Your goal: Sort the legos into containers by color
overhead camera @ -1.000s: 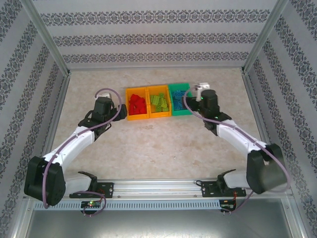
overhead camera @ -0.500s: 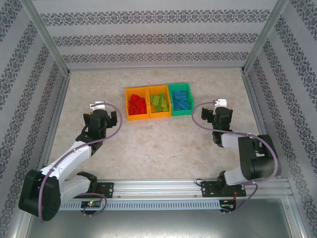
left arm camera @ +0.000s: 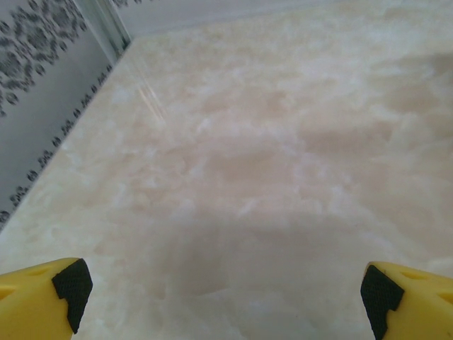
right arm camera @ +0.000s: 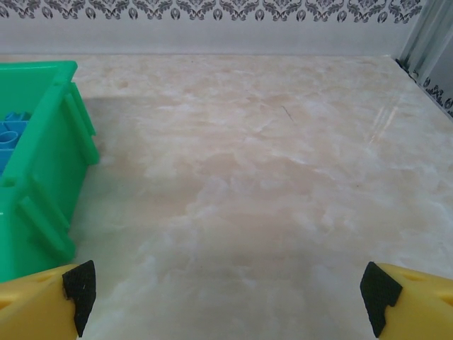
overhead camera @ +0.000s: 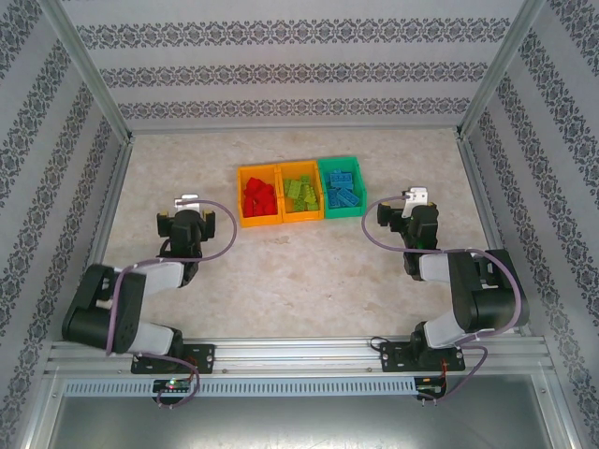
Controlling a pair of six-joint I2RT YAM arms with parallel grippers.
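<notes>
Three containers stand in a row at the back middle of the table. The left orange bin [overhead camera: 260, 223] holds red legos [overhead camera: 259, 195]. The middle orange bin [overhead camera: 302, 218] holds lime green legos [overhead camera: 299, 192]. The green bin [overhead camera: 343, 213] holds blue legos [overhead camera: 342, 190]. My left gripper [overhead camera: 187, 217] sits left of the bins and nearer the arms, open over bare table [left arm camera: 223, 290], nothing between its yellow fingertips [left arm camera: 71, 283]. My right gripper [overhead camera: 409, 220] sits right of the green bin [right arm camera: 49, 177], open [right arm camera: 230, 290] and empty. Blue legos [right arm camera: 8, 127] peek over that bin's rim.
The beige marble tabletop [overhead camera: 299, 271] is fenced by patterned walls and metal posts [overhead camera: 122, 140] on the left, right and back. Both arms are folded back with their elbows [overhead camera: 98, 309] [overhead camera: 487, 299] near the front rail [overhead camera: 299, 351].
Both arms have moved sideways away from the bins and come down lower. Both grippers stayed open and empty. The bins and legos have not moved.
</notes>
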